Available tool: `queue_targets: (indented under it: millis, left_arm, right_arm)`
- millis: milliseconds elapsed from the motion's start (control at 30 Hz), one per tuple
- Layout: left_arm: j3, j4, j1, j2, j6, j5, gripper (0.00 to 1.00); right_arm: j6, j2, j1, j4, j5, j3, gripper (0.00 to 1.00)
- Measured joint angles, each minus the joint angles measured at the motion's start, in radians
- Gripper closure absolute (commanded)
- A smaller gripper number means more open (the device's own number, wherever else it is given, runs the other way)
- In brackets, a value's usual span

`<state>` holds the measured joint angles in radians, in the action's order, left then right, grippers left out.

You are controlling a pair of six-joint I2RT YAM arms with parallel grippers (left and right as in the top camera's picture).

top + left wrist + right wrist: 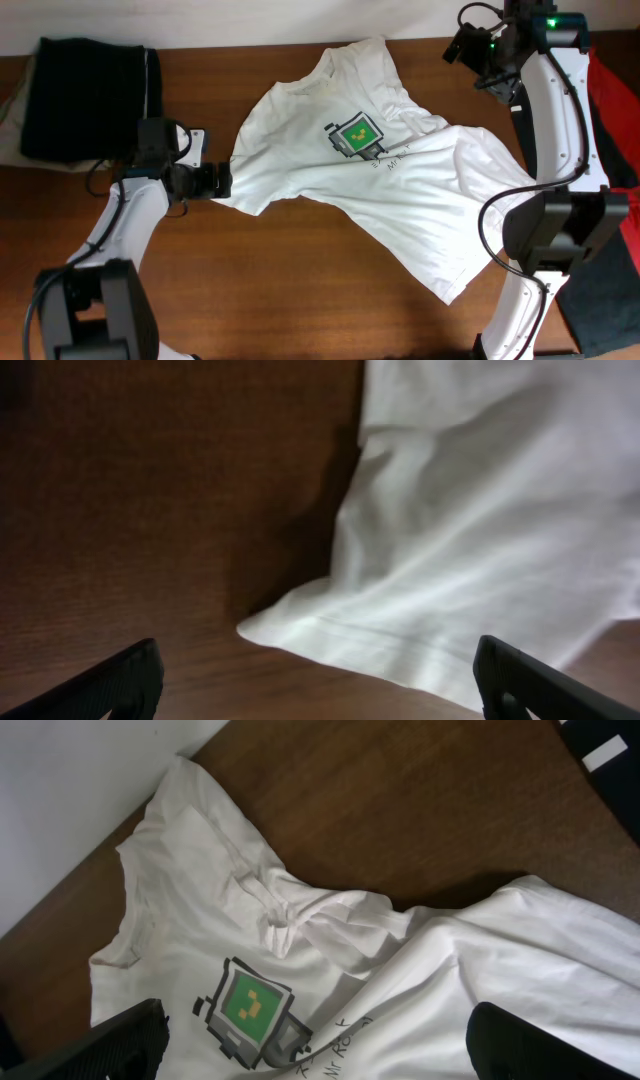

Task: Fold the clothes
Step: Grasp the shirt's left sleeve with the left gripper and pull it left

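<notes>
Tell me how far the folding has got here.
Nothing looks folded yet: the white T-shirt lies spread and rumpled, print up. In hand: the left gripper, open, sits at a sleeve hem; the right gripper, open, hovers clear of the shirt. Left: every fold, plus the black-and-red garment beside the right arm.

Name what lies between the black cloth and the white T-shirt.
In the overhead view, bare wooden table and the open left gripper beside the white T-shirt.

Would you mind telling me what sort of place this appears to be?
Probably a robotics lab workstation rather than a home: the left arm and right arm stand at a wooden table, a white T-shirt lies spread between them, and a plain white wall stands behind.
</notes>
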<state>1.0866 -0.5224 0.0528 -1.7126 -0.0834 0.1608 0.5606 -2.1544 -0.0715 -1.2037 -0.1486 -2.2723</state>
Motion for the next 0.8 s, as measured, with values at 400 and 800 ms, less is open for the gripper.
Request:
queue_targets:
  millis: [400, 800]
  left_arm:
    - [0.000, 0.063, 0.000, -0.153, -0.072, -0.024, 0.64]
    - [0.079, 0.115, 0.122, -0.160, 0.085, -0.267, 0.99]
  right_arm:
    - [0.000, 0.000, 0.000, 0.000, 0.000, 0.000, 0.02]
    - [-0.001, 0.000, 0.000, 0.000, 0.000, 0.000, 0.01]
